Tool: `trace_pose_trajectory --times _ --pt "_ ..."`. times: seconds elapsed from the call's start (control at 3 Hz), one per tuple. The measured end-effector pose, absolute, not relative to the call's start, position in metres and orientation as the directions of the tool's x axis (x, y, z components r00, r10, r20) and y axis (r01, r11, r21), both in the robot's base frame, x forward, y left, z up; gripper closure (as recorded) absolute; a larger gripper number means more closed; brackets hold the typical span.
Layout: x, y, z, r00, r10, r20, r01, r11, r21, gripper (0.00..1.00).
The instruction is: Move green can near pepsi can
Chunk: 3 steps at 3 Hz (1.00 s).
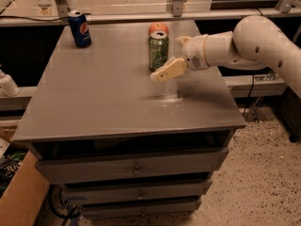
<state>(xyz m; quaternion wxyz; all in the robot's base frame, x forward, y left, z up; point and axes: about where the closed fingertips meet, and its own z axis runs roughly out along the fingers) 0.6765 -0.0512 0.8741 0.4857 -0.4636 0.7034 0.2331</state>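
Over on the right half of the grey cabinet top [94, 102], my gripper [167, 59] hangs low, right up beside the green can [158, 51]. The fingers are spread wide and hold nothing. One cream finger [167, 71] slants down across the can's front-right, its tip close by the base; the other shows just past the can's right shoulder. Whether that near finger is touching the can yet, I can't tell.

The green can stands upright towards the back of the top, roughly mid-width. The pepsi can [80, 29] stands upright too, well apart from it, at the far-left back corner close to the edge.

Now the worries. That low finger is the first: if it meets the can near the bottom before the other finger is round the far side, I'd judge the can gets shoved or tipped rather than caught. The can doesn't look centred between my fingers either, so closing from here could pinch it off-centre and let it twist or squirt out.

Then comes the long carry leftward. The pepsi can sits so near the corner that a wide swing or late stop could knock it off the top. Setting the green can down tilted would topple it too.
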Motion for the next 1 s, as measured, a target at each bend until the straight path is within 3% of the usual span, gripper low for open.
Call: trace_pose_trajectory --times 1.0 --pt "0.691 -0.035 0.867 -0.050 -0.331 -0.942 -0.875 0.470 -0.119 0.00"
